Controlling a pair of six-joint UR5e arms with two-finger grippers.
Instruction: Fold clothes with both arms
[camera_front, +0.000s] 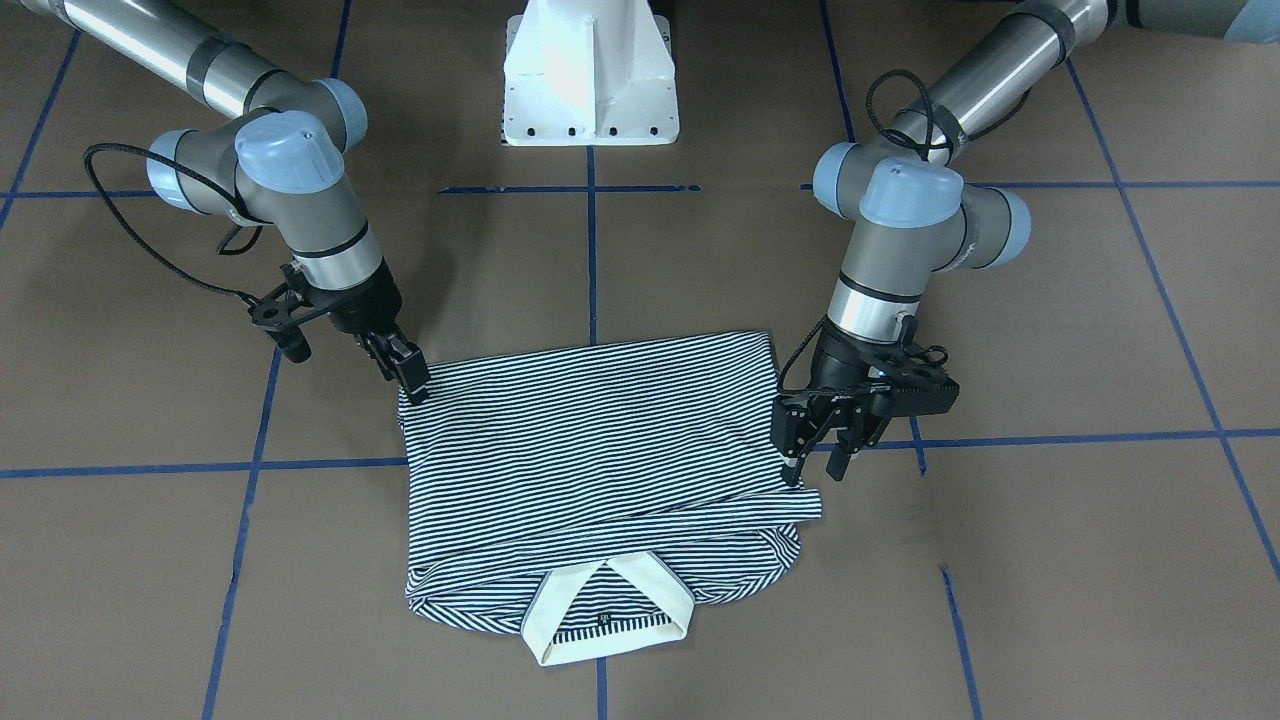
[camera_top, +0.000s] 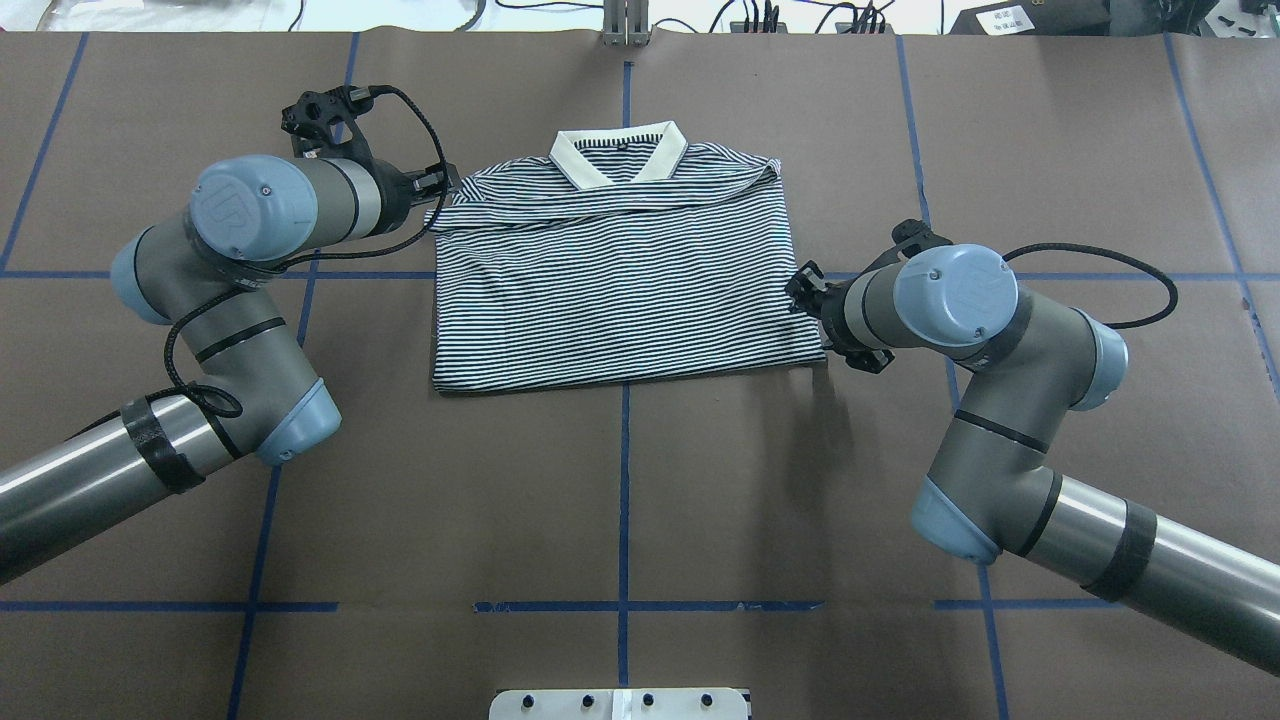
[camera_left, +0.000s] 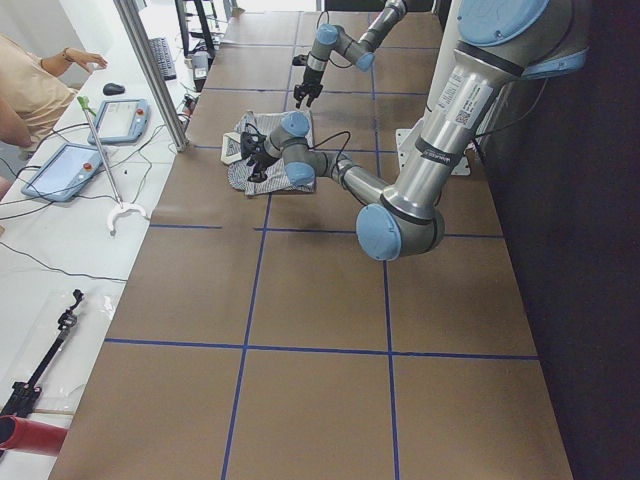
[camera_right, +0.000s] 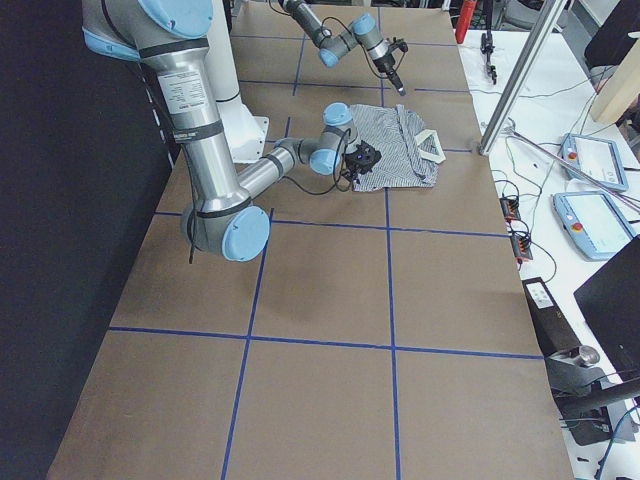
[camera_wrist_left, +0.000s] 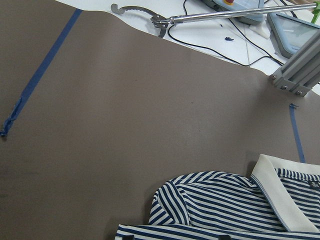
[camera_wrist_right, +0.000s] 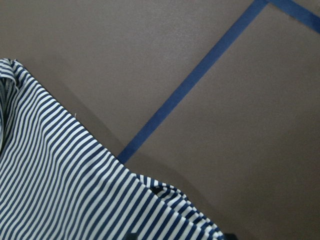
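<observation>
The striped polo shirt lies flat on the brown table, folded into a rectangle, with its cream collar on the side far from the robot. It also shows in the overhead view. My left gripper hangs at the shirt's edge near the collar end, with its fingers apart and nothing between them. My right gripper is at the shirt's opposite corner, near the robot. It looks open, with its tips over the fabric. The right wrist view shows the striped edge lying flat.
The white pedestal base stands at the robot's side of the table. Blue tape lines cross the brown table cover. A bench with tablets and a metal post runs along the far side, beyond the collar.
</observation>
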